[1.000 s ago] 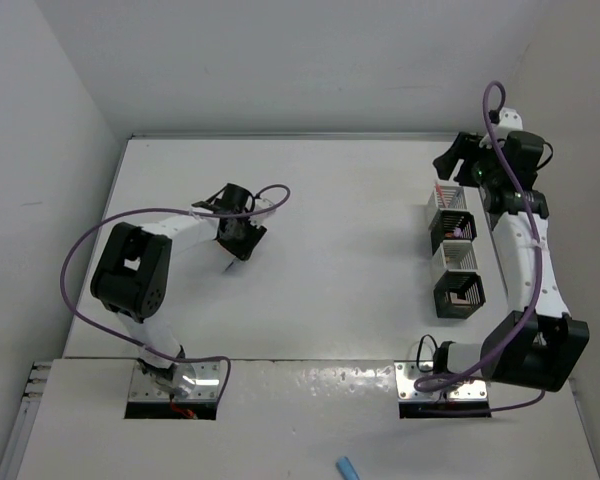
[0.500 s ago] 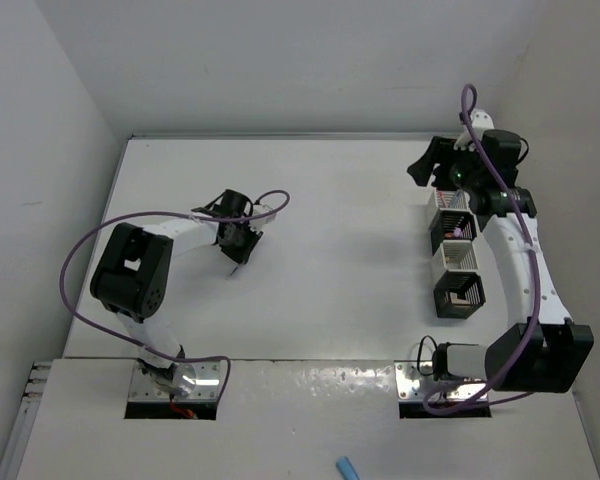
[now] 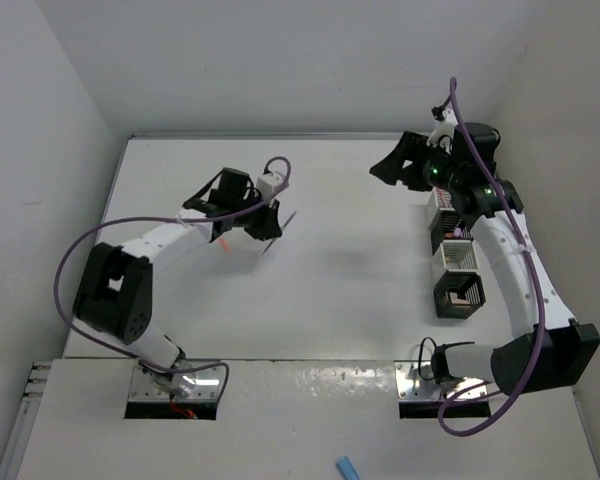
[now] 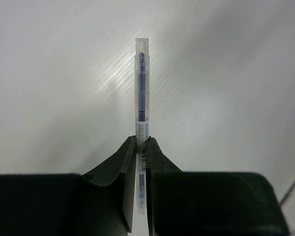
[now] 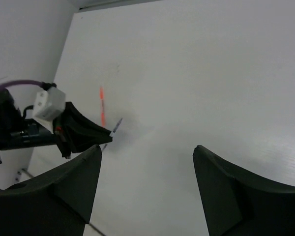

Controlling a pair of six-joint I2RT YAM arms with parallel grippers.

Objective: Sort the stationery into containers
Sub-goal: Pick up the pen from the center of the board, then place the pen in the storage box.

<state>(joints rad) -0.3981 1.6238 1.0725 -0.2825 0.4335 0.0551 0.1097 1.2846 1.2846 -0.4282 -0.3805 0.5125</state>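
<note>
the clear pen [image 4: 142, 88] with dark ink inside is pinched near its middle by the left gripper [image 4: 142, 142]. the two fingers are squeezed tight on it. the pen sticks out on both sides of the fingers. seen from above, the clear pen [image 3: 285, 222] is on the left part of the table [image 3: 360, 290], and it looks a little bit up off the top. an orange pen [image 3: 220, 241] lies flat on the table just beside that gripper.

the mesh boxes [image 3: 440, 297] stand in a row far over on the right side. the right gripper [image 3: 405, 170] hangs near the far end of the row. its fingers are wide apart and nothing is in them.

i think the job now is to bring the pen to the right gripper and hand it over. to do it well, keep the squeeze tight, because the pen could swing or slip. bring it to the right gripper in mid-air, then let go once that one has closed on it.

a second ago the left gripper was lower on the table, with its fingers more open. now it has shut and swung up and to the right. the right gripper was over the boxes, and now it has moved left, away from them.
</note>
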